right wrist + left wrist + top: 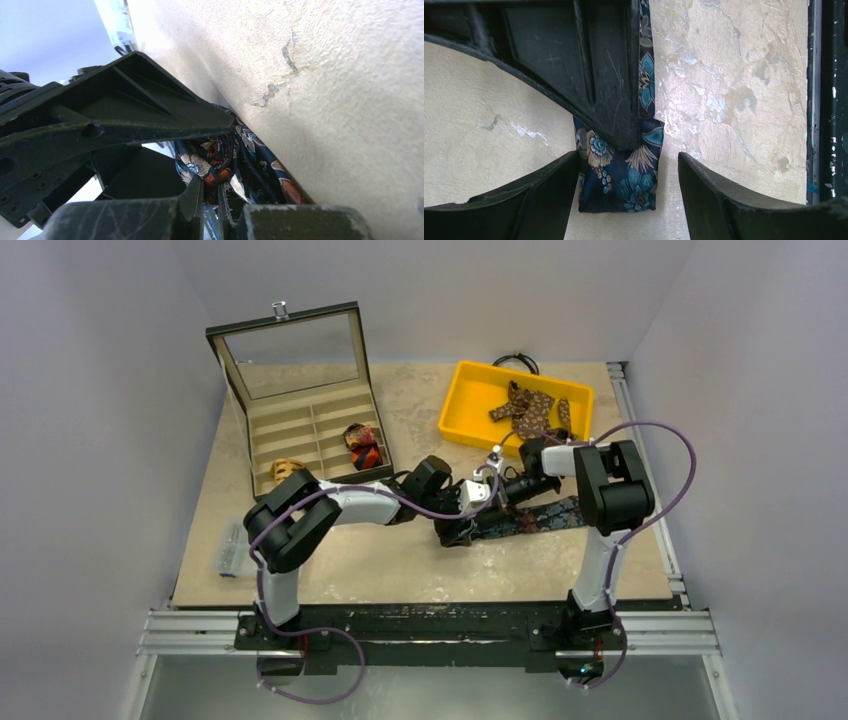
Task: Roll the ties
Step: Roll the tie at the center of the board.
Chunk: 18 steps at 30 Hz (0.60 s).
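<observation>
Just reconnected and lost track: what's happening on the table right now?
Both arms meet over the navy floral tie. The right hand is shut on its fabric; the left hand stands open around its end. Three rolled ties sit in the box; a brown tie lies in the yellow bin.

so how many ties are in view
5: navy floral tie on the table, brown tie in the yellow bin, two reddish coils and tan coil in the box. The bin may hide more.

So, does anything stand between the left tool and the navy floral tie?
Partly. The left tool is open around the end of the navy floral tie, which lies bare on the table. Just beyond, the right tool, shut on the tie, covers the fabric with one black finger.
</observation>
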Each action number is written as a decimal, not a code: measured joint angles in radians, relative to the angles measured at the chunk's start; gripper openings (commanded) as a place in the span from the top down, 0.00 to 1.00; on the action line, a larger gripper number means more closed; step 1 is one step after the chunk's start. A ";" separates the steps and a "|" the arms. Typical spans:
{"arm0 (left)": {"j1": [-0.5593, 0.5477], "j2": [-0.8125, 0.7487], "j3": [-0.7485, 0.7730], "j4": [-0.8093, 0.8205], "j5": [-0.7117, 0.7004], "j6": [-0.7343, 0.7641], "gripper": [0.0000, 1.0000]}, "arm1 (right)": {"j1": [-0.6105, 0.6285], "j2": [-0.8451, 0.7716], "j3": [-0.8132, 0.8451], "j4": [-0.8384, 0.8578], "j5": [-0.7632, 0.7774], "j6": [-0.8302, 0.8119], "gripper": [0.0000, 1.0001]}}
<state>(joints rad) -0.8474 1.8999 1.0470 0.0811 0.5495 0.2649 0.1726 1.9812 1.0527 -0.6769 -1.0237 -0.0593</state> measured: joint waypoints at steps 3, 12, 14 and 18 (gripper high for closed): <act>0.004 -0.001 -0.026 0.053 0.002 -0.023 0.30 | 0.006 0.042 0.001 0.023 -0.056 0.001 1.00; 0.076 -0.118 -0.216 0.144 -0.002 -0.034 0.29 | 0.072 0.138 0.052 0.139 -0.181 0.010 1.00; 0.081 -0.119 -0.219 0.148 -0.002 -0.034 0.35 | 0.076 0.139 0.053 0.146 -0.182 0.010 1.00; 0.076 -0.101 -0.200 0.146 -0.009 -0.020 0.52 | 0.077 0.139 0.053 0.147 -0.182 0.011 1.00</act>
<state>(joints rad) -0.7715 1.7988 0.8474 0.2276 0.5404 0.2451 0.2501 2.1204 1.1053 -0.5297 -1.2060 -0.0486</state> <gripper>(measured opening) 0.601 0.039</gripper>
